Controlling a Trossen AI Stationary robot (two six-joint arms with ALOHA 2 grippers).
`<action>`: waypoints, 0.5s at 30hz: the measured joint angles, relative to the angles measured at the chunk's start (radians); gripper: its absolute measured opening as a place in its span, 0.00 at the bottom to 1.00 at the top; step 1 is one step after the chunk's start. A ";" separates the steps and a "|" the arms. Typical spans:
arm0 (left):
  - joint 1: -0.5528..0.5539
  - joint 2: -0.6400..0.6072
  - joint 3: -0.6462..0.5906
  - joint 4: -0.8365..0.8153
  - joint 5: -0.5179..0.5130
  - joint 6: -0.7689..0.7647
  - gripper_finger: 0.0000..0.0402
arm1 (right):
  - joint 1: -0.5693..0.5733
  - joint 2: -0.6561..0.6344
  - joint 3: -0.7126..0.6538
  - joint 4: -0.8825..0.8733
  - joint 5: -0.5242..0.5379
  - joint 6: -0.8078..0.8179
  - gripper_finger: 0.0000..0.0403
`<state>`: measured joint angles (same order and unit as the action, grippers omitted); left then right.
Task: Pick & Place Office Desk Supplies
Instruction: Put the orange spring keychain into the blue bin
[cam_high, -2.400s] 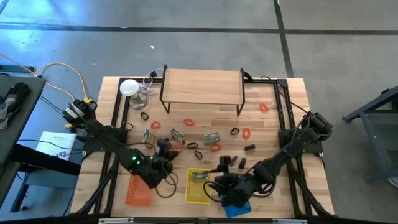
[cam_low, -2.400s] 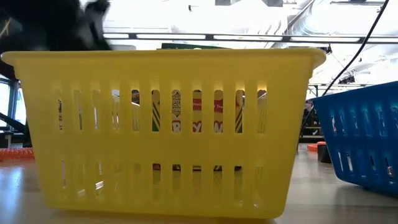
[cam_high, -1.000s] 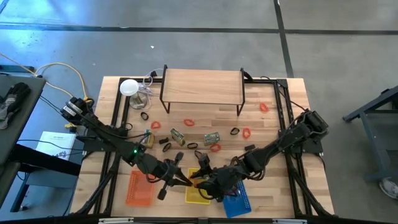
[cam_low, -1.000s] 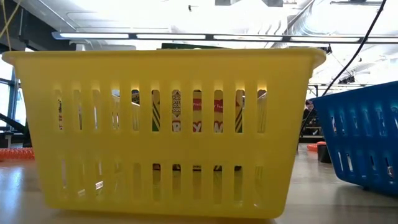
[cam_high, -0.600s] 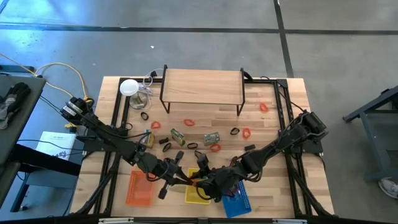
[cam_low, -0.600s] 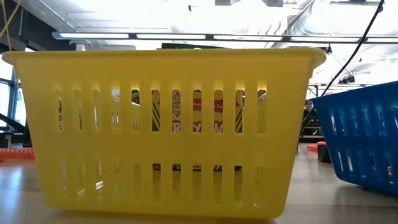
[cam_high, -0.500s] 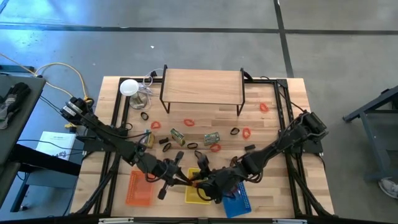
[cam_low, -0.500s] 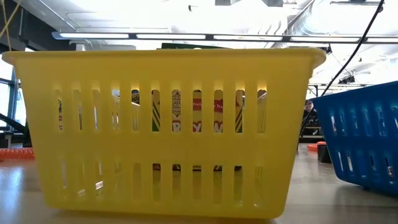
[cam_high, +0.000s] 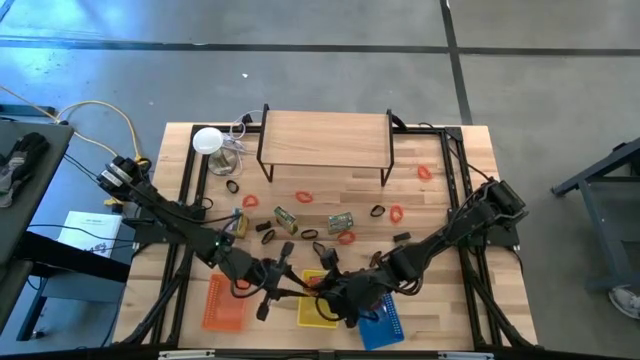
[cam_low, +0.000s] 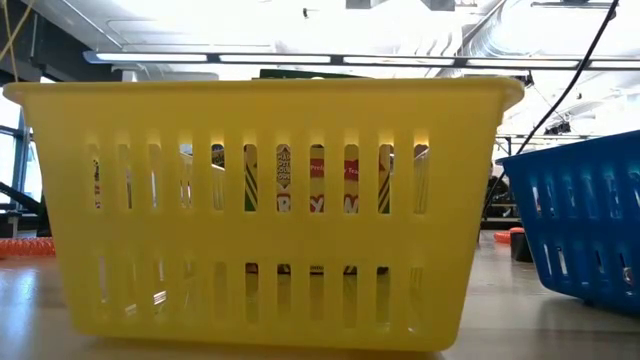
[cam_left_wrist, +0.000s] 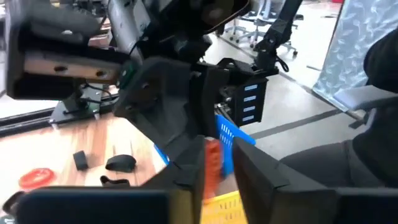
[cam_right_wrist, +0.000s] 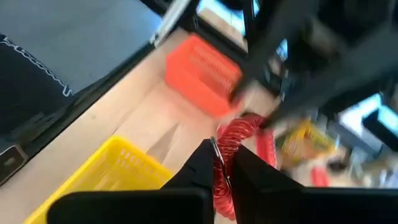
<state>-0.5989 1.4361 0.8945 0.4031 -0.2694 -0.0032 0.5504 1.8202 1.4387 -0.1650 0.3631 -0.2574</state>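
Over the yellow basket (cam_high: 318, 316) my two grippers meet tip to tip. My right gripper (cam_right_wrist: 222, 155) is shut on a red coiled rubber-band piece (cam_right_wrist: 235, 138), which shows small and red in the high view (cam_high: 310, 286). My left gripper (cam_left_wrist: 217, 169) is open, its fingers on either side of the red piece (cam_left_wrist: 212, 163); whether they touch it I cannot tell. Red loops (cam_high: 304, 197), black clips (cam_high: 266, 237) and green-and-silver packets (cam_high: 342, 221) lie flat on the table. My right gripper pinches the red coil's near end (cam_right_wrist: 221, 167) between its two fingers. It comes from the table's right side, slanting down. The rest of the coil sticks out past the fingertips toward my left gripper, lifted clear above the yellow basket.
An orange basket (cam_high: 222, 303) stands left of the yellow one and a blue basket (cam_high: 384, 324) right of it, all along the near edge. A wooden riser shelf (cam_high: 325, 140) stands at the far middle, a white disc (cam_high: 207, 140) at the far left.
Both grippers came together over the yellow basket from places farther left and right. Over the last second they have stayed tip to tip there, with the red piece between them.
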 joint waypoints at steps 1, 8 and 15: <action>-0.006 0.000 0.000 -0.006 0.001 -0.009 0.24 | 0.011 -0.005 0.000 -0.032 0.017 0.046 0.03; -0.053 0.000 0.000 -0.040 0.002 -0.020 0.37 | 0.139 -0.023 0.000 -0.346 0.095 0.458 0.03; -0.082 0.000 0.000 -0.053 0.002 -0.020 0.37 | 0.262 -0.012 0.000 -0.624 0.095 0.997 0.03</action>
<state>-0.6811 1.4361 0.8944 0.3502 -0.2674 -0.0229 0.8127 1.8084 1.4387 -0.7886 0.4577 0.7399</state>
